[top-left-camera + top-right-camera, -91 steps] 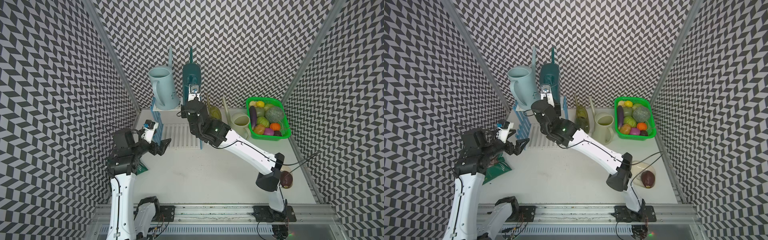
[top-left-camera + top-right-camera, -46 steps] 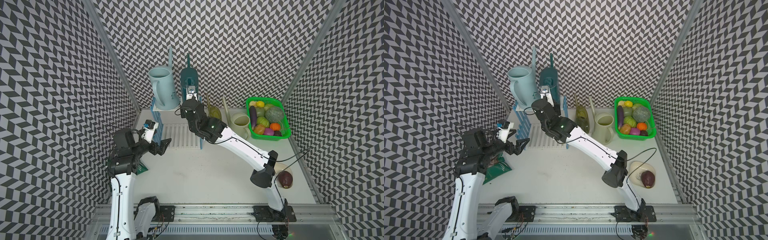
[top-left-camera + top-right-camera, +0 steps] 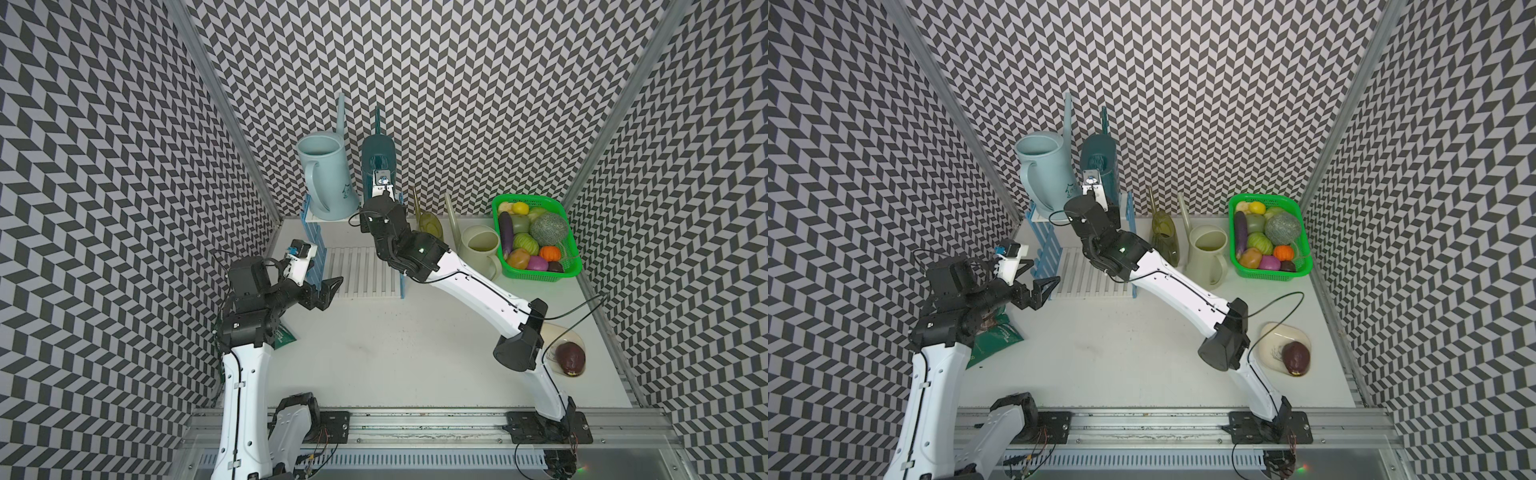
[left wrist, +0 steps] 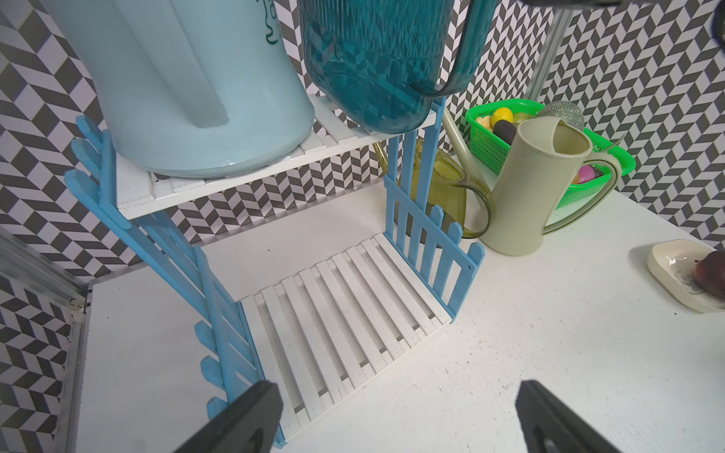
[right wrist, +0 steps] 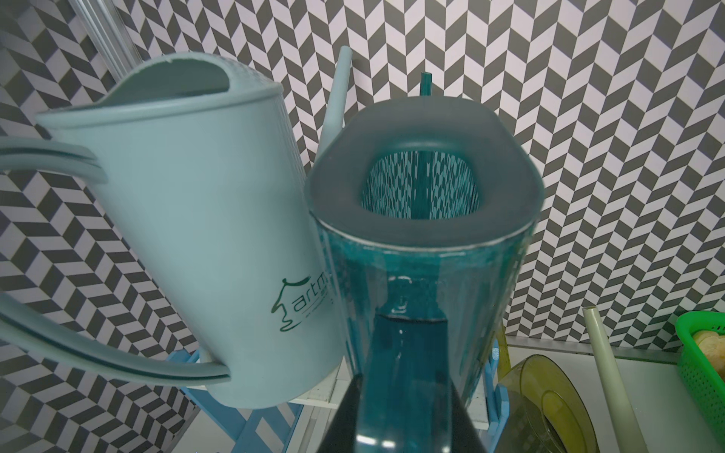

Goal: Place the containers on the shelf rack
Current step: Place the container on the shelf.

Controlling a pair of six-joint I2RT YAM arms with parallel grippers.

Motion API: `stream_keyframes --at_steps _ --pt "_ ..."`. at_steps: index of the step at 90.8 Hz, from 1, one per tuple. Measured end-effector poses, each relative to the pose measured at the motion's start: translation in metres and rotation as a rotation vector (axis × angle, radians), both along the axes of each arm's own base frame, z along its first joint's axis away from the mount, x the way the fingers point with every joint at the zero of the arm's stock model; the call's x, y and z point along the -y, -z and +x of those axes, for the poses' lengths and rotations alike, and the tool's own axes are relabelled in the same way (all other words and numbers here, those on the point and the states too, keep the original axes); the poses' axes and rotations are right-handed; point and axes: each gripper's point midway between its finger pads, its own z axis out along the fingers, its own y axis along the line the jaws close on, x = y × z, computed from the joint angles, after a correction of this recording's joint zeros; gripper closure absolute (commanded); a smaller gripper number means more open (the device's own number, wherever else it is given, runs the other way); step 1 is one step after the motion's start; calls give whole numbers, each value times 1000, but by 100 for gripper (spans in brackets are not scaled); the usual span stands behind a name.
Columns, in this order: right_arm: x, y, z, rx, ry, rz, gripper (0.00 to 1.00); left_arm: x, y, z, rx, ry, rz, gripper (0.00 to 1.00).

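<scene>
Both arms are white shells on the long links, black housings at the joints. A thin black cable runs along the left arm (image 3: 245, 374); the right arm (image 3: 469, 289) has one too, plus a loose black loop off its elbow toward three o'clock and a tiny green light (image 3: 420, 250) on the black wrist block. The left gripper (image 4: 396, 415) has matte black wedge fingers (image 4: 243, 423). Black screwed base plates (image 3: 334, 428) sit on a silver rail (image 3: 415, 422) at six o'clock

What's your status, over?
Right gripper shut on dark teal can by its handle, tilted at shelf rack top tier beside light blue can. Left gripper open by bare lower tier. Olive can, cream can on table.
</scene>
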Motion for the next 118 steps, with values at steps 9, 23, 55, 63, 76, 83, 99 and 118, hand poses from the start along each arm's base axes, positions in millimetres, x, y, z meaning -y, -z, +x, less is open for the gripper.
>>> stream_keyframes --at_steps 9,23,55,63,76,83,99,118 --pt "0 0 0 -1 -1 6 94 1 3 0 -8 2 -6 0" --pt "0 -1 0 -3 -1 17 94 0 5 0 -16 1 -10 0" --pt "0 -1 -1 -6 -2 23 78 2 4 0 -15 11 -16 0" --pt "-1 -1 0 -5 -2 25 77 2 4 0 -15 12 -16 0" --pt "-1 -1 0 -5 -1 26 75 3 4 -1 -15 13 -17 0" --pt "-1 -1 0 -5 -1 26 74 3 4 -1 -15 14 -17 0" --pt "-1 -9 0 11 -3 52 68 3 4 -1 -15 14 -17 0" --pt "-2 -18 -2 27 -8 81 65 3 4 -1 -15 14 -17 0"
